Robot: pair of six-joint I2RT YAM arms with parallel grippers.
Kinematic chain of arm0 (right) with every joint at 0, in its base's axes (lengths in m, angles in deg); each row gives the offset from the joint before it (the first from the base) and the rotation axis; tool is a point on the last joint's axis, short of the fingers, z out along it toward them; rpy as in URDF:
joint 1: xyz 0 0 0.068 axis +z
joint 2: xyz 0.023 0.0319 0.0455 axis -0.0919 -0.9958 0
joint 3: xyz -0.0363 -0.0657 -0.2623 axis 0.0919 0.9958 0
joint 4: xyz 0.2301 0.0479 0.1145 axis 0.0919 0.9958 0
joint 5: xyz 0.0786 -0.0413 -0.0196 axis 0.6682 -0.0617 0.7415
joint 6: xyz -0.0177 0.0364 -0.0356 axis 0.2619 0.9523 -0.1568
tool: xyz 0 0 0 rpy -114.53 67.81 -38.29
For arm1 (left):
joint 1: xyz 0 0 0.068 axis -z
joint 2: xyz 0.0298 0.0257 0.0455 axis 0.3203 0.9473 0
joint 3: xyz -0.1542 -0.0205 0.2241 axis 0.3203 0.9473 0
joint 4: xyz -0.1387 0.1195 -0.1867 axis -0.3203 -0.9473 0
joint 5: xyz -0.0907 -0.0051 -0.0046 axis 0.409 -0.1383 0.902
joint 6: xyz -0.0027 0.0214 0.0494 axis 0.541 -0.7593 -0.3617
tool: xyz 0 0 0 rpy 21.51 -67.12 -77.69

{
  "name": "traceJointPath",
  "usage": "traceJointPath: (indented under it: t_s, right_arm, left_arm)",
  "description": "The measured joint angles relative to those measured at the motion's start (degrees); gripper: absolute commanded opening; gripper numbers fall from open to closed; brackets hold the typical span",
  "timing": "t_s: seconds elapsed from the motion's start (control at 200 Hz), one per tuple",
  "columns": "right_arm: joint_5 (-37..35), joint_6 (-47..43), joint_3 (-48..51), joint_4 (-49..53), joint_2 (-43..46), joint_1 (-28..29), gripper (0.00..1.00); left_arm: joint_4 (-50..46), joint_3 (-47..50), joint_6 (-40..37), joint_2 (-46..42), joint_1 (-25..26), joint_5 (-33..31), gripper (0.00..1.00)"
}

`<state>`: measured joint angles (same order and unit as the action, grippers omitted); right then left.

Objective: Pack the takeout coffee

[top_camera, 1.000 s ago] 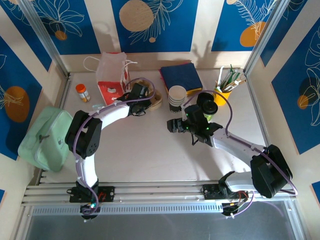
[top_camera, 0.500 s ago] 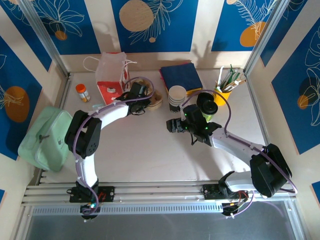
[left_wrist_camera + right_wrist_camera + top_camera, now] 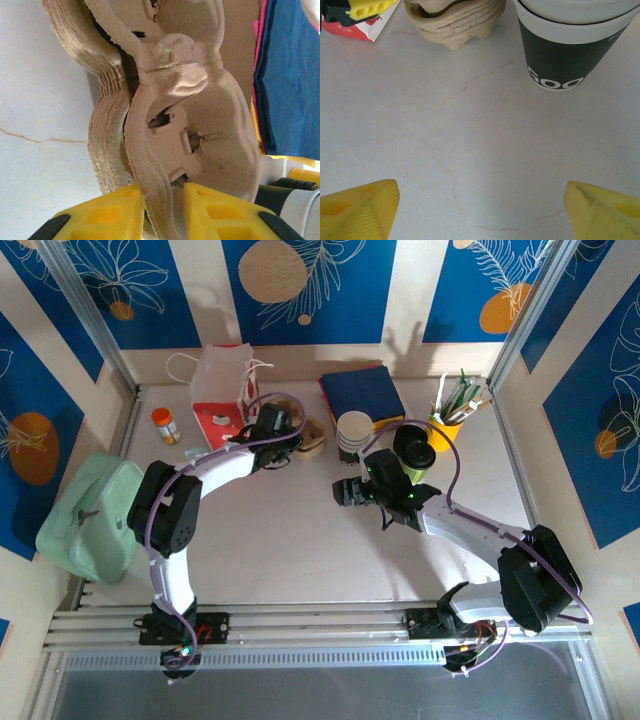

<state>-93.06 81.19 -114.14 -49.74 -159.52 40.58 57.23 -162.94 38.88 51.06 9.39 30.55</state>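
While the left pincer is part open around the thin side wall of the top carrier on the carrier stack, the right pincer hangs wide open and empty over bare desk, on the near side of that stack. The takeout coffee, its black lid on, stands well to the right of the stack, beyond a dark-sleeved cup that sits just beside it. The carriers nest tightly, so my worry is that the one beneath could ride up with the top one and drop. The moulded wall is soft and already ragged at its holes, so it might tear or slip from so small a bite. A swing to the right could also knock the dark-sleeved cup over. That cup's sleeve bears white characters, cut off at the edge, reading something like "500" or "GOO". The print on the red-and-white bag, left of the stack, is too small to read.
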Motion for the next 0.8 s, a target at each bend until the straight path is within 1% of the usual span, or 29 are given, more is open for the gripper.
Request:
traceJointPath:
  t_s: [0.47, 0.59, 0.8]
  right_arm:
    - [-0.4, 0.0, -1.1, 0.4, -0.7, 0.3, 0.86]
    - [-0.7, 0.0, -1.1, 0.5, -0.8, 0.3, 0.86]
    - [-1.3, 0.0, -1.5, 0.9, -1.3, 0.3, 0.86]
  left_arm:
    - [2.4, 0.3, 2.4, 0.9, -0.1, 1.1, 0.25]
    - [2.3, 0.3, 2.4, 1.5, -0.2, 1.1, 0.21]
    - [2.0, -0.9, 2.9, 1.7, -0.2, 1.1, 0.07]
